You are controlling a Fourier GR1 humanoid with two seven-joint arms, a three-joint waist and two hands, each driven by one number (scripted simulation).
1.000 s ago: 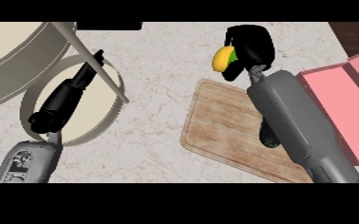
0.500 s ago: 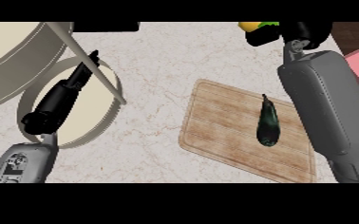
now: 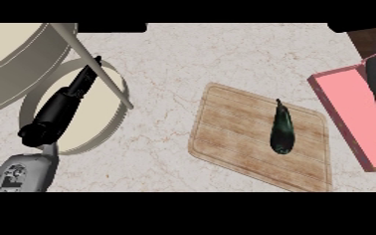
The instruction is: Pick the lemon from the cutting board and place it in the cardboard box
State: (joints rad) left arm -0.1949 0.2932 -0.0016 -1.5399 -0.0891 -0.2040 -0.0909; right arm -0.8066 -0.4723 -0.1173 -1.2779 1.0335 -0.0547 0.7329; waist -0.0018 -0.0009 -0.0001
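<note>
The wooden cutting board (image 3: 242, 149) lies right of centre with only a dark green, elongated vegetable (image 3: 281, 129) on it. No lemon shows anywhere. A pink open box (image 3: 343, 110) reaches in from the right edge, cut off by the frame. My right hand is out of view; a thin dark strip (image 3: 371, 74) at the right edge cannot be identified. My left hand (image 3: 62, 107) rests at the left over a beige plate (image 3: 99, 129), with its fingers straight and nothing in them.
A large beige round vessel (image 3: 29, 59) fills the upper left corner, and a pale bar (image 3: 95, 62) slants down from it across the plate. Marbled counter (image 3: 191, 64) stretches between the plate and the board. A dark brown patch (image 3: 361, 39) sits at the upper right.
My right hand, holding the lemon, rose toward the upper right and left the view. The dark vegetable on the board is now uncovered. The left hand has stayed put.
</note>
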